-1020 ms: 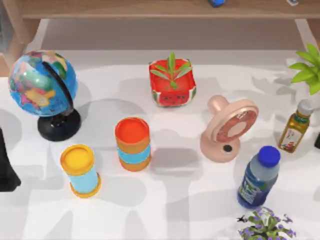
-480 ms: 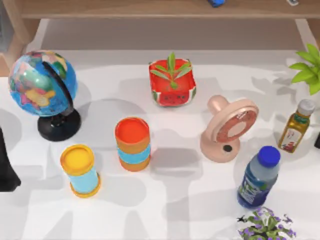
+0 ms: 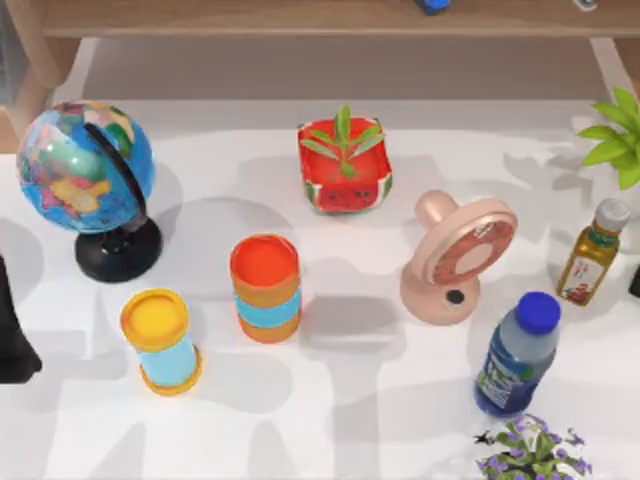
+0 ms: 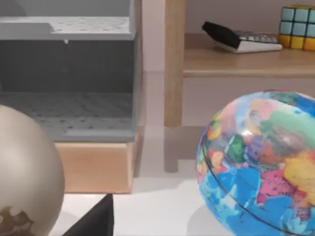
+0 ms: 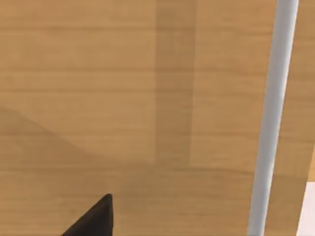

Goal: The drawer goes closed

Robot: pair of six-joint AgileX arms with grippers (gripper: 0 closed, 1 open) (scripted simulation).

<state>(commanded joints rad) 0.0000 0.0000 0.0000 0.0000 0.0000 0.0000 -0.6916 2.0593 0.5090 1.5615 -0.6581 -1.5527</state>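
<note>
White bench [image 3: 380, 420] under patchy shadow, wooden shelf unit [image 3: 300, 18] along its far edge.

Left wrist view: a grey perforated compartment [image 4: 69, 113] set in a light wood frame [image 4: 96, 167], standing open. This looks like the drawer, though I cannot tell for certain. Beside it a wooden post [image 4: 174, 64] and a shelf board carrying a calculator [image 4: 241, 38] and a colour cube [image 4: 298, 27].

Right wrist view: close against a wood panel [image 5: 123, 98] with a pale metal bar [image 5: 270, 118] running along it, perhaps a handle.

On the bench, largest first: globe [image 3: 85, 170] on black stand at far left; pink fan [image 3: 458, 258] right of centre; watermelon planter [image 3: 343, 165] at the far middle; blue bottle [image 3: 518, 355] near right; orange-lidded can [image 3: 265, 288] at centre; yellow-lidded can [image 3: 160, 342] left of it; oil bottle [image 3: 590, 250] at right edge; purple flowers [image 3: 530, 450] at near edge.

Left arm [image 3: 12, 340] sits as a dark shape at the bench's left edge. A dark tip [image 4: 93, 221] and another [image 5: 93, 219] intrude in the wrist views. Opening of either tool: cannot tell, nor whether anything is held or touched.
</note>
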